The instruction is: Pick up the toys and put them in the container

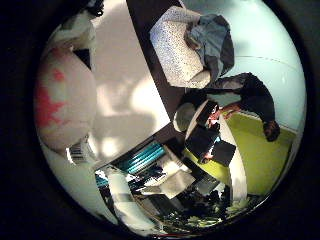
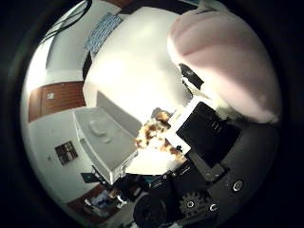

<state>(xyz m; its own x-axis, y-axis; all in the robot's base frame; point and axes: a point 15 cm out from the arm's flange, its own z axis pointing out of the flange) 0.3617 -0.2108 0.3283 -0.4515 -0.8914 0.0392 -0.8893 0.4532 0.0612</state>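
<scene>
The pink plush toy (image 2: 228, 57) fills a big share of the thumb-side view, right up against the palm, and the little-finger side shows its pale body with red patches bulging in just as close. Its long axis runs along the hand, though which end is the head cannot be told. The hand (image 2: 204, 137) has black and white parts pressed against the toy and seems curled on it, carrying it clear above the white table (image 2: 133, 66). Down on that table sits a white open container (image 2: 102, 137), and just beside it lies a brown-and-yellow spotted toy (image 2: 154, 133). Further out, a speckled armchair (image 1: 177, 47) stands on the floor, with a yellow-green panel (image 1: 260, 155) near it.
</scene>
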